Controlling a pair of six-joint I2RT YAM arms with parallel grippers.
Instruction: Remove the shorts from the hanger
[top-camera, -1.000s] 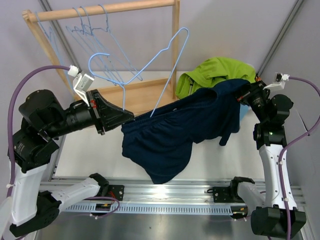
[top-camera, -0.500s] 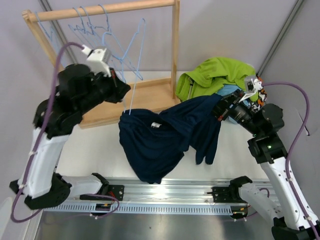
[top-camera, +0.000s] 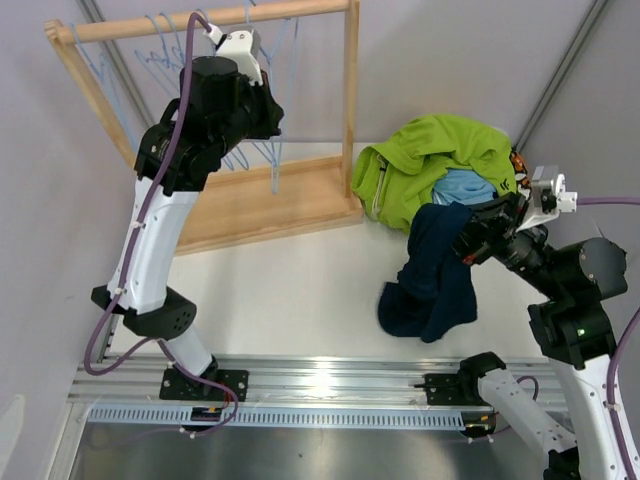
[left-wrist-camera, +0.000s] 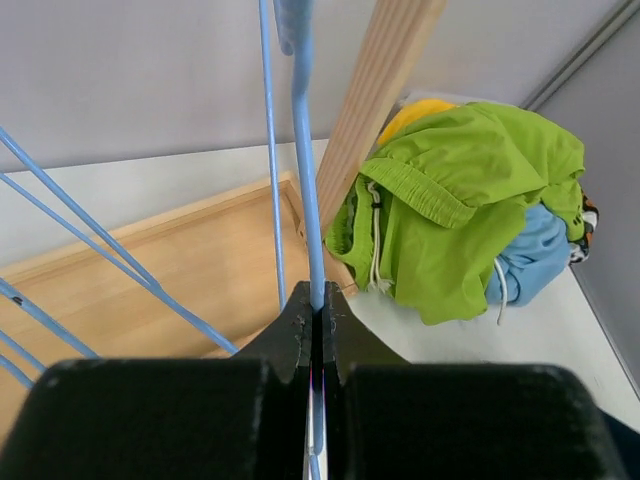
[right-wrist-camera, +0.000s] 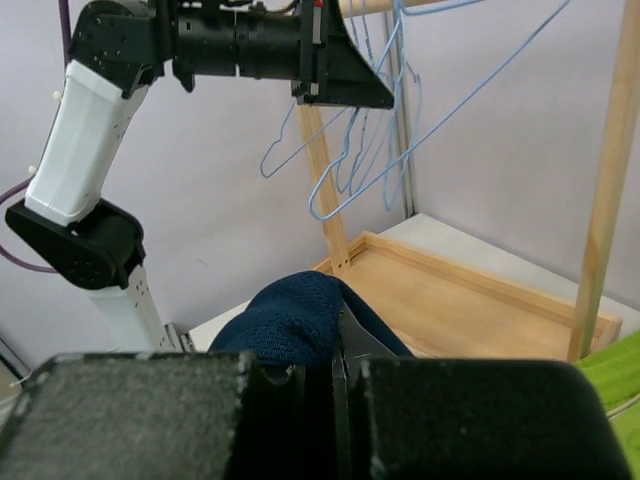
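The dark navy shorts (top-camera: 432, 268) dangle from my right gripper (top-camera: 480, 236), their lower end hanging free above the table, off any hanger. In the right wrist view that gripper (right-wrist-camera: 335, 362) is shut on a fold of the navy shorts (right-wrist-camera: 296, 322). My left gripper (top-camera: 268, 112) is raised by the rack's rail and shut on a bare light blue wire hanger (top-camera: 275, 172). In the left wrist view the gripper (left-wrist-camera: 318, 304) pinches the hanger's wire (left-wrist-camera: 304, 170). Behind the right gripper, lime green shorts (top-camera: 432, 148) lie piled over light blue shorts (top-camera: 462, 187).
The wooden rack (top-camera: 350, 100) stands at the back left on its flat base (top-camera: 262, 208), with several empty blue hangers (top-camera: 160, 58) on the rail. Yellow shorts (left-wrist-camera: 420, 108) and patterned shorts (left-wrist-camera: 586, 214) peek from the pile. Purple cables trail from both arms.
The left arm swung across to the rack's rail with the hanger. The navy shorts slid off the hanger and were pulled right, now hanging from the right gripper.
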